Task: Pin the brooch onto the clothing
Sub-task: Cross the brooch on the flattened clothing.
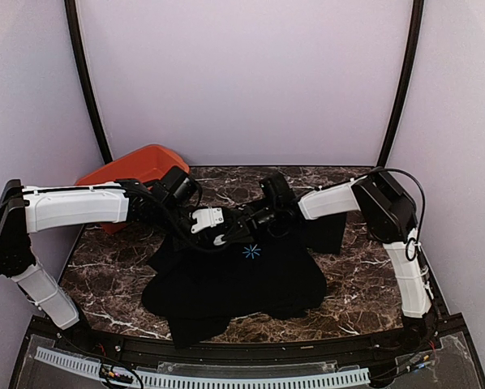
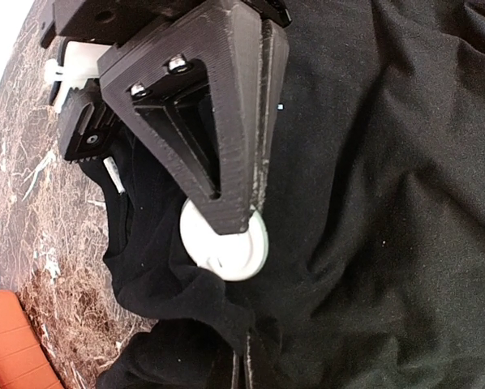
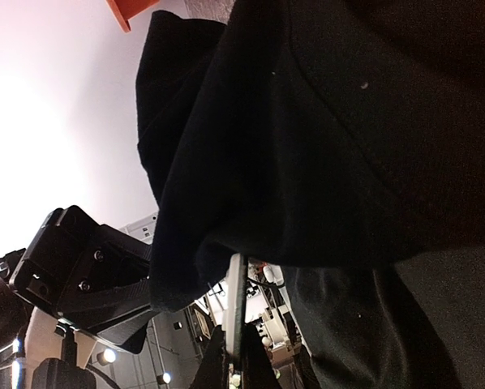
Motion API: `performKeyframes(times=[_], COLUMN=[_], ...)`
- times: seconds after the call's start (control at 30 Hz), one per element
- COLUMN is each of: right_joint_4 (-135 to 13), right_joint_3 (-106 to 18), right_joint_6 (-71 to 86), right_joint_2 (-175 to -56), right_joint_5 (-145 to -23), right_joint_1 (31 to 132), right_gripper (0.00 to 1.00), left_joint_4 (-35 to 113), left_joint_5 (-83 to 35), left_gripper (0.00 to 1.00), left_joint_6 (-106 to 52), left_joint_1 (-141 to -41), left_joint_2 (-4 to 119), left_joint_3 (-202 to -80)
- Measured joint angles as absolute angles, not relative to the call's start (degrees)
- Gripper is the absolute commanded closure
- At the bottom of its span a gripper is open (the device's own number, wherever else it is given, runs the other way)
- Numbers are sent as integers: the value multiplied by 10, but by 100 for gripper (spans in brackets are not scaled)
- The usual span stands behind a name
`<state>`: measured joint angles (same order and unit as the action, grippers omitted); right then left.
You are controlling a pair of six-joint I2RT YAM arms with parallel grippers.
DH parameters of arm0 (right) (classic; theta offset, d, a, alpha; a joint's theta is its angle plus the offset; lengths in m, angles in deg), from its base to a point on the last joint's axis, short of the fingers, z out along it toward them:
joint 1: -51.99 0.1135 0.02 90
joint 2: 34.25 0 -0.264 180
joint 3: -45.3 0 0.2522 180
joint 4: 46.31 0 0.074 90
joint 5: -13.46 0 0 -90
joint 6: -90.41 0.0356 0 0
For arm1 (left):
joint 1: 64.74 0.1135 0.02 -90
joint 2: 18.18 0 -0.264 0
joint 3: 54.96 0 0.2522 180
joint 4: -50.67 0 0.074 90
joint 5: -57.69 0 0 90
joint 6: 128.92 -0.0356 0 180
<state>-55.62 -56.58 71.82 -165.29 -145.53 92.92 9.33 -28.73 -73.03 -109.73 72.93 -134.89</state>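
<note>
The black T-shirt lies crumpled on the marble table. Its lower edge is nearest the arm bases, and the light-blue starburst print faces up further in. Just beyond the print, both arms reach over the collar end.

The right gripper is fully closed, its thin fingertips pinching a bunched fold of the shirt. Facing it, the left gripper is clamped on the brooch, a pale round disc held flat between the fingertips. The disc's lower half shows beneath them, over the black cloth, but I cannot tell whether it touches.

In the right wrist view the shirt hangs as a dark drape across the frame.

Furthest back, an orange bin sits at the table's left rear corner, against the lilac wall.
</note>
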Motion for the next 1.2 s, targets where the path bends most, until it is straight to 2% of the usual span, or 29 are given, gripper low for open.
performKeyframes(times=[0.33,0.77,1.2], right_joint_4=[-580,-753,-832], right_joint_3=[-592,-651,-688], right_joint_6=[701,543,459], right_joint_2=[-1658,-1661,-1676], right_joint_5=[-1455,-1422,-1408], right_joint_1=[929,931,937], right_gripper=[100,100,100], left_joint_4=[93,93,93], left_joint_5=[-283,-283,-283], left_gripper=[99,99,97], left_joint_6=[-735,-739,-739], left_joint_1=[-1100,-1100,-1100], left_joint_2=[729,729,730], left_joint_3=[-1349,-1349,-1349])
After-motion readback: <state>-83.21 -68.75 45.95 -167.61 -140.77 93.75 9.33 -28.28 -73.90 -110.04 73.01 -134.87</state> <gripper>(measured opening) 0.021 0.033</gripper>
